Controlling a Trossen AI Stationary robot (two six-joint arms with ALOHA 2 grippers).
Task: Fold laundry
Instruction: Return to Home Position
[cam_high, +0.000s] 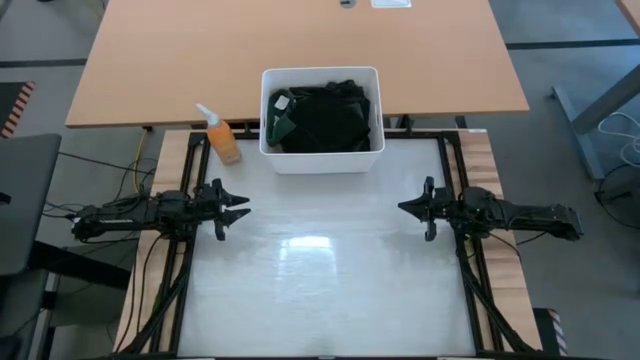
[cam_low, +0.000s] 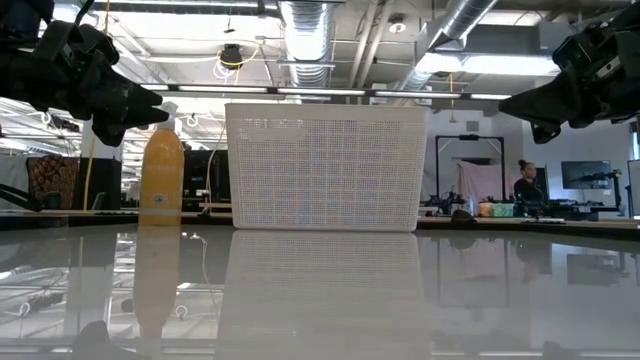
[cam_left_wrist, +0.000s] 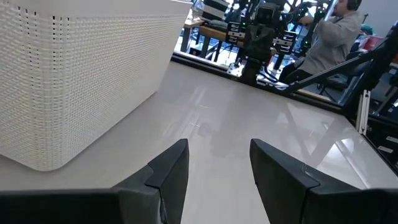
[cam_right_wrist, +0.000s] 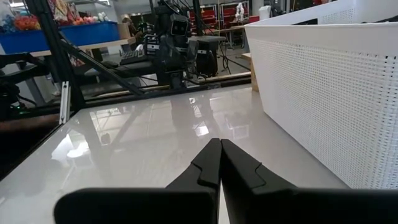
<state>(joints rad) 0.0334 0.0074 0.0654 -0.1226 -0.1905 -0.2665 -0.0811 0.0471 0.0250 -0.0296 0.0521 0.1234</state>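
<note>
My left gripper (cam_left_wrist: 219, 144) hangs empty, fingers spread apart, over the glossy white table (cam_high: 320, 300); my right gripper (cam_right_wrist: 220, 143) is pinched closed on nothing. Beyond both, at the table's far edge, the white perforated plastic bin (cam_high: 272, 150) holds the dark unfolded laundry (cam_high: 325, 115). The orange spray bottle (cam_high: 225, 140) stands just beside it, on my left arm's side.

orange spray bottle (cam_high: 222, 137) stands beside white bin (cam_high: 322, 162).

The laundry (cam_high: 322, 118) lies in the bin (cam_high: 322, 162), which stands at the far middle of my table (cam_high: 320, 290). A bottle (cam_high: 224, 140) stands just left of the bin. Nearer than both, my left gripper (cam_high: 246, 208) hangs at the table's left side and my right gripper (cam_high: 402, 207) at its right side, well apart.
</note>
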